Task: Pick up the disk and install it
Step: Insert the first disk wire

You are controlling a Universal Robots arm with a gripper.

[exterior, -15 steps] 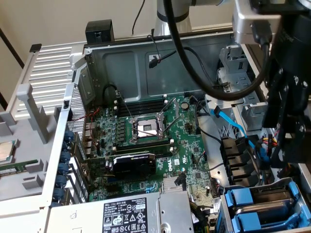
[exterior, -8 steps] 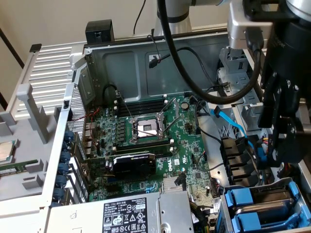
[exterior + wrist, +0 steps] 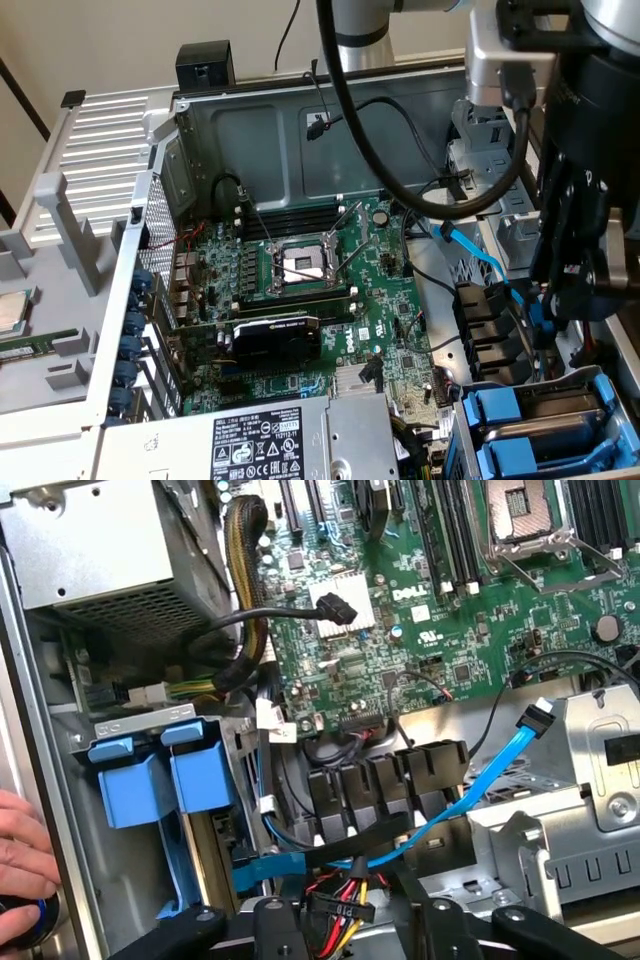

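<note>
Two blue-framed drives stand side by side in the drive cage, one [image 3: 130,785] beside the other [image 3: 205,775]; they also appear at the lower right of the exterior view [image 3: 530,408] [image 3: 520,458]. I cannot tell which of them is the disk. My gripper [image 3: 350,925] hangs over the black cable connectors and a bundle of red and yellow wires, a short way from the drives. Its black fingers [image 3: 270,920] stand apart with nothing held between them. In the exterior view the gripper [image 3: 572,300] is the dark mass at the right, above the cage.
A light blue data cable [image 3: 470,790] runs loose across the metal bay beneath the gripper. The motherboard [image 3: 300,300] fills the case floor, with the grey power supply [image 3: 270,440] in front. A person's hand [image 3: 20,850] rests at the case edge by the drives.
</note>
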